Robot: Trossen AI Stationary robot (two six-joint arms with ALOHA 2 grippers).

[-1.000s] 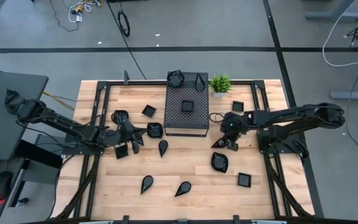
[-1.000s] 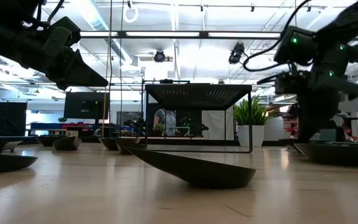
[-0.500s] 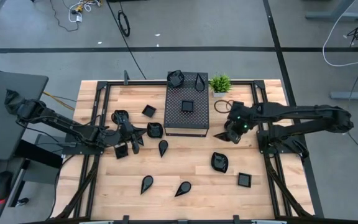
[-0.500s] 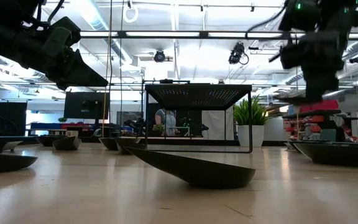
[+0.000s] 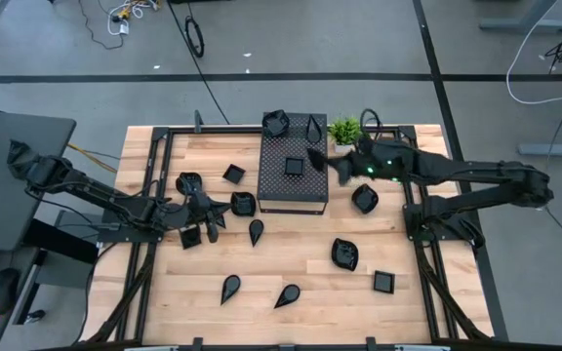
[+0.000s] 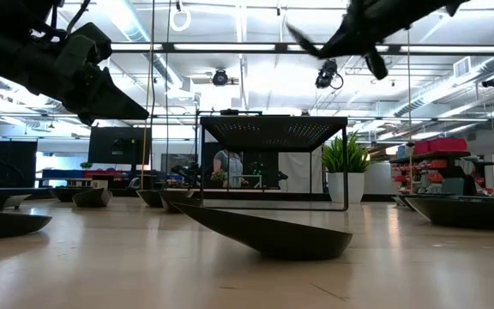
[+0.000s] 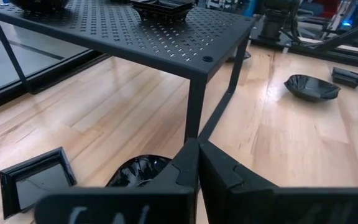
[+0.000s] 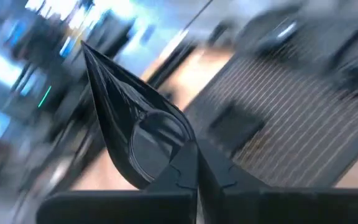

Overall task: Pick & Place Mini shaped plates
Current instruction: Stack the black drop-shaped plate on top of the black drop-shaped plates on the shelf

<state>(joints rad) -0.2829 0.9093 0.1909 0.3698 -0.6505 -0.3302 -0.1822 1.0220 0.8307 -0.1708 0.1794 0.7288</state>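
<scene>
Since the earlier frame my right gripper (image 5: 332,164) has swung from the table up beside the perforated box (image 5: 293,195), clenched on a teardrop plate (image 8: 135,134); next, I'd set it on top. Left gripper (image 5: 208,216) waits closed, left of the box.

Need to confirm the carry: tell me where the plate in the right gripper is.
High view: the teardrop plate, held in the right gripper, hangs over the perforated box's right edge, beside the potted plant.

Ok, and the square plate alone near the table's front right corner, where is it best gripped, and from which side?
Grip the square plate by one straight raised rim, from straight above, one claw finger inside and one outside. It lies flat and shallow, so a sideways approach would probably slip; nothing stands near it.
</scene>
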